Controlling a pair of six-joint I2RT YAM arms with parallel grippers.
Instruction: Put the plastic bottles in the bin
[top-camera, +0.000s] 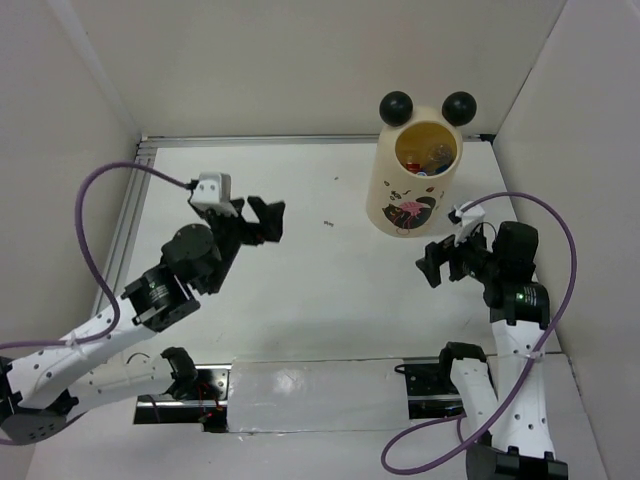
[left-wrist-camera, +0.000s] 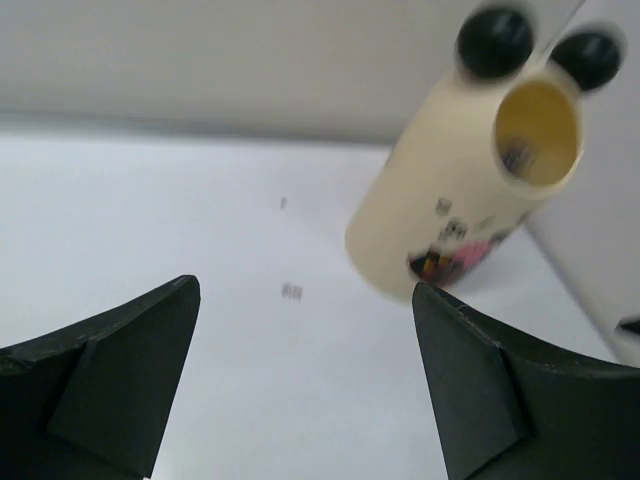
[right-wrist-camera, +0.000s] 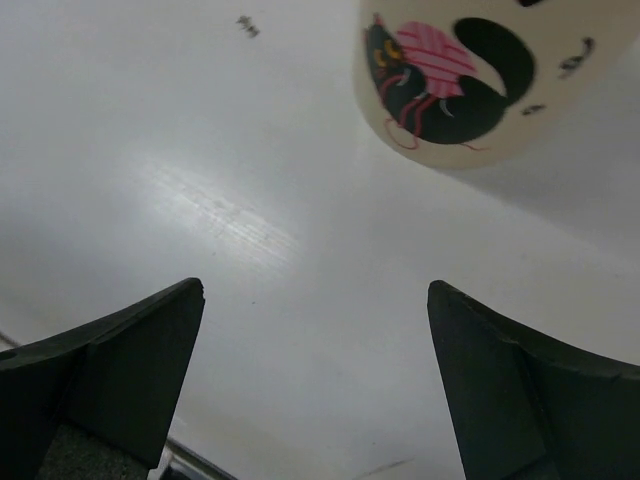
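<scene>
nearest the lens in each wrist view, black two-finger grippers are shown: the left gripper (left-wrist-camera: 305, 290) and the right gripper (right-wrist-camera: 315, 290), each with jaws spread wide and nothing held between them. the plastic bottles (top-camera: 430, 158) are seen only as red, blue and clear fragments inside the tall cream cylindrical bin with a pink-and-black cat print (top-camera: 405, 200), which stands upright at the far right of the white table (top-camera: 330, 290). no bottle is visible on the table surface. such bottles are judged to be light, thin-walled and smooth, likely to dent or slip under a hard squeeze; a hold across the mid-body, clear of the cap, is judged best. the bin is probably light too and may be tipped if its rim or its two black ball ears (top-camera: 397, 107) are knocked. the right gripper lies near the bin's base, and the left is well apart from it. a small dark mark (top-camera: 328, 223) is noted on the table between them. nothing blocks the bin's mouth.
</scene>
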